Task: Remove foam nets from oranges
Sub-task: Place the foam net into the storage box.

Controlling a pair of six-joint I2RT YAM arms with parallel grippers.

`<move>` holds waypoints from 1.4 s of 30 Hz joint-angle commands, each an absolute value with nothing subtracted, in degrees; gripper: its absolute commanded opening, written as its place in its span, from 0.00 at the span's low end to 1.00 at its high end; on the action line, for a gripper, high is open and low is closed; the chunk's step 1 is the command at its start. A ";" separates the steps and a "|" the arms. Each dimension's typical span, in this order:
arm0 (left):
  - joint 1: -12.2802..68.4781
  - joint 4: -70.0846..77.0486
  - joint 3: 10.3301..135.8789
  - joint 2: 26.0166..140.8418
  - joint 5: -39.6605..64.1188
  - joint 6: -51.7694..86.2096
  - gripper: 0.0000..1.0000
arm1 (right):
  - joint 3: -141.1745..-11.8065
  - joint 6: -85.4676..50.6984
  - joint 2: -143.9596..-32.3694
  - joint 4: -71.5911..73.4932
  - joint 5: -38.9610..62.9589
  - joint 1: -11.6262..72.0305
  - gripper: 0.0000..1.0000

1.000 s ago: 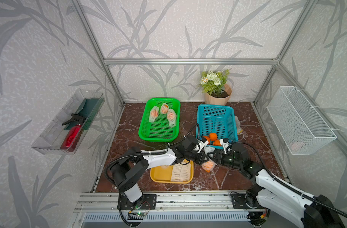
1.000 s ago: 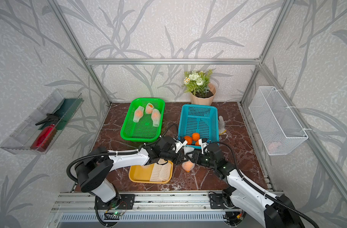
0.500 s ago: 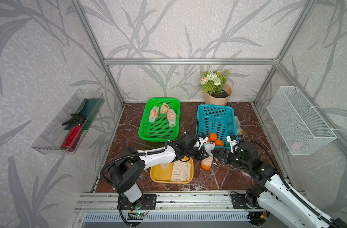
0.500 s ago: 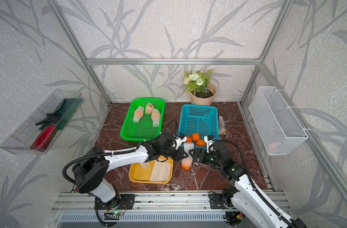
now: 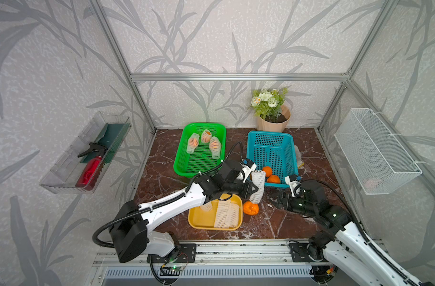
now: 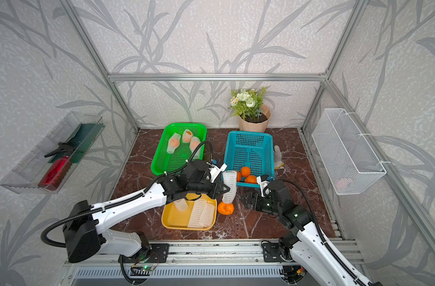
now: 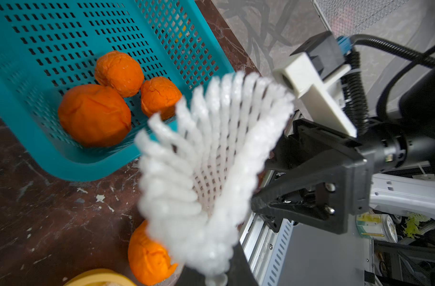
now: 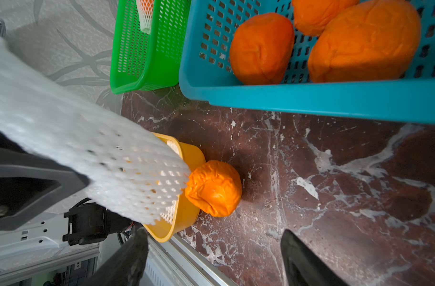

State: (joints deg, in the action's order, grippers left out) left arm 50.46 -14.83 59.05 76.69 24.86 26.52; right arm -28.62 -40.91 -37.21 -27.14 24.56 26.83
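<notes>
My left gripper (image 5: 253,191) is shut on an empty off-white foam net (image 5: 258,182), which hangs upright above the table in front of the blue basket (image 5: 269,135). Just below the net's lower end a bare orange (image 5: 251,208) lies on the marble table, beside the yellow tray (image 5: 201,220). In the right wrist view the net (image 8: 87,148) almost touches that orange (image 8: 214,188). My right gripper (image 8: 211,260) is open and empty, a short way right of the orange. Three bare oranges (image 7: 95,114) sit in the blue basket. Three netted oranges (image 5: 204,143) lie in the green basket (image 5: 204,124).
Empty nets (image 5: 226,214) lie in the yellow tray. A flower pot (image 5: 273,121) stands at the back. A white glove (image 6: 278,156) lies beside the blue basket. A white wire basket (image 5: 375,151) hangs on the right wall, a clear shelf (image 5: 63,170) with a red bottle on the left.
The net has come off the orange, which now lies bare on the table. My right gripper has opened and drawn back to the right. My left gripper has lifted the net.
</notes>
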 commanded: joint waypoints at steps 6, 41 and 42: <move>50.10 -46.39 60.92 61.59 19.58 30.10 0.13 | -29.17 -39.10 -36.76 -30.66 27.95 27.72 0.85; 45.22 -56.75 55.36 77.13 10.10 33.53 0.53 | -29.08 -50.80 -62.41 -10.02 14.33 46.98 0.86; 45.21 -57.78 56.73 75.63 9.32 33.81 0.53 | -29.22 -50.94 -63.63 -9.00 14.41 47.00 0.87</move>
